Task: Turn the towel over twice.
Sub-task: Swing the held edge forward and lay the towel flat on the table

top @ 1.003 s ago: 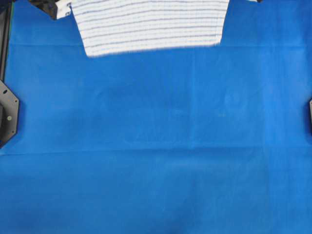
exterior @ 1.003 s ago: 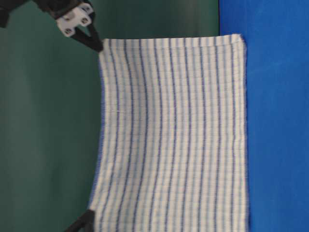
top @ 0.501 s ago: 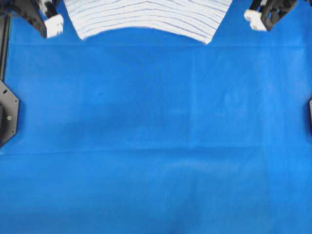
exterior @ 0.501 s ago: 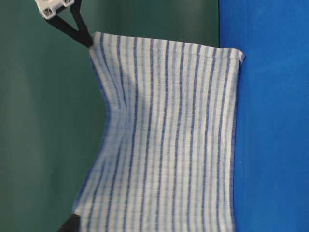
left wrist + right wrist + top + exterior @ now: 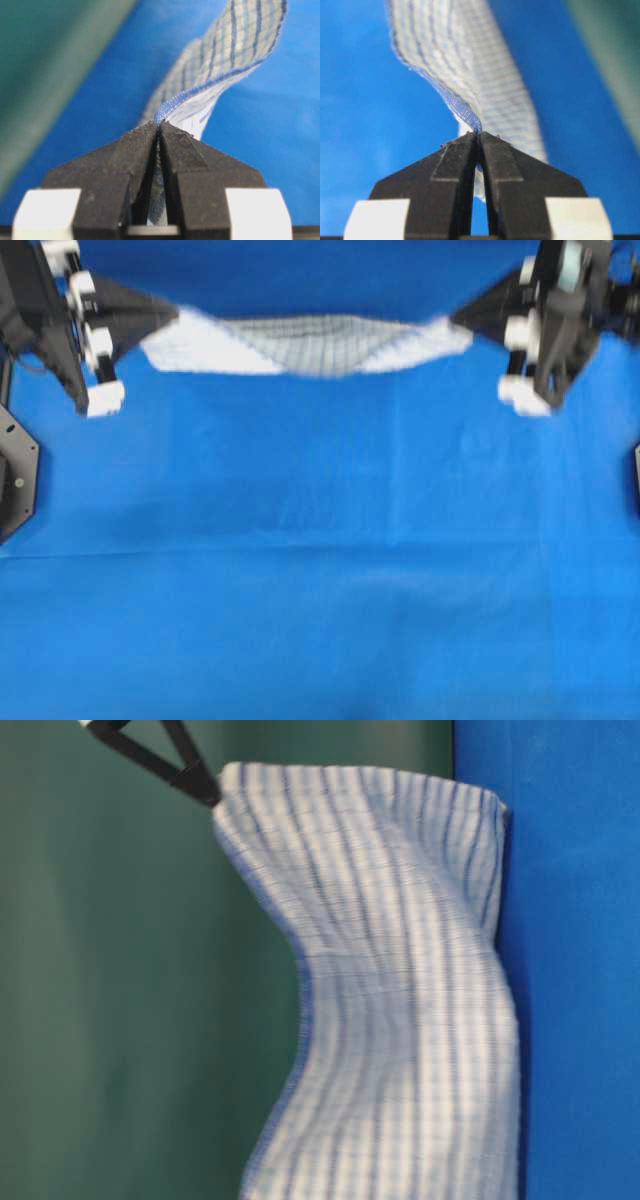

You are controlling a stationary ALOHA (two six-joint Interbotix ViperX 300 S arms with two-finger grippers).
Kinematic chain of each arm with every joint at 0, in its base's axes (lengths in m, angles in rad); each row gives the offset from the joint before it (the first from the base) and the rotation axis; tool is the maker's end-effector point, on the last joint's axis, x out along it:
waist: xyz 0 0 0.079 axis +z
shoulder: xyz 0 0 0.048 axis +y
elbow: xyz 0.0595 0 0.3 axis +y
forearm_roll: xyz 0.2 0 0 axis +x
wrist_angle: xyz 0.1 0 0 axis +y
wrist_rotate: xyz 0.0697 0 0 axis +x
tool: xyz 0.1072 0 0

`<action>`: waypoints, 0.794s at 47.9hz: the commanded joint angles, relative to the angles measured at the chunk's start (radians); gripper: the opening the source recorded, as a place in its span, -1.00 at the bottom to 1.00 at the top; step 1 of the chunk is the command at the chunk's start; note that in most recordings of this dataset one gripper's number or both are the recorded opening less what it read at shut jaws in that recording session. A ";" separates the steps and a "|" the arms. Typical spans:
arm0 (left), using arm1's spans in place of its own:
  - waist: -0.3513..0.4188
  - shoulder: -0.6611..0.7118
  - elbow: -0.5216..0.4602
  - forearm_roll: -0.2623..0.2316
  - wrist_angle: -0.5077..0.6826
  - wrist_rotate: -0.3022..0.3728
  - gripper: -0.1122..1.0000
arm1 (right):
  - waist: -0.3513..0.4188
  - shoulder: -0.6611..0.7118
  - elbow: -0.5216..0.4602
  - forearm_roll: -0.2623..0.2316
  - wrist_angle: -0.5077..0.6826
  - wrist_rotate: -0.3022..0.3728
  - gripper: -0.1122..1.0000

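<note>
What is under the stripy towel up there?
Under the towel, held up by both claws, you see blue table cover. The strip right beneath its hanging part is hidden.

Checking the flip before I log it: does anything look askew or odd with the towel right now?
Nothing looks wrong. The towel hangs between the left end effector and right end effector, each shut on a corner. It sags and twists in the middle, its lower edge at the blue table covering.
</note>
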 commanded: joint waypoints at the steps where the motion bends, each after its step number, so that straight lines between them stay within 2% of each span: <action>1: -0.064 0.000 0.011 0.000 -0.005 -0.002 -0.76 | 0.051 -0.008 0.011 0.002 0.006 0.021 -0.70; 8: -0.181 0.012 0.046 0.000 0.006 -0.014 -0.76 | 0.141 0.011 0.064 0.002 0.003 0.092 -0.70; 17: -0.319 0.052 0.063 0.000 0.060 -0.066 -0.76 | 0.225 0.054 0.123 0.002 -0.008 0.195 -0.70; 25: -0.374 0.117 0.067 -0.002 0.075 -0.083 -0.76 | 0.284 0.112 0.146 0.002 -0.049 0.252 -0.70; 38: -0.442 0.250 0.052 -0.002 0.072 -0.086 -0.76 | 0.339 0.209 0.156 0.003 -0.115 0.299 -0.70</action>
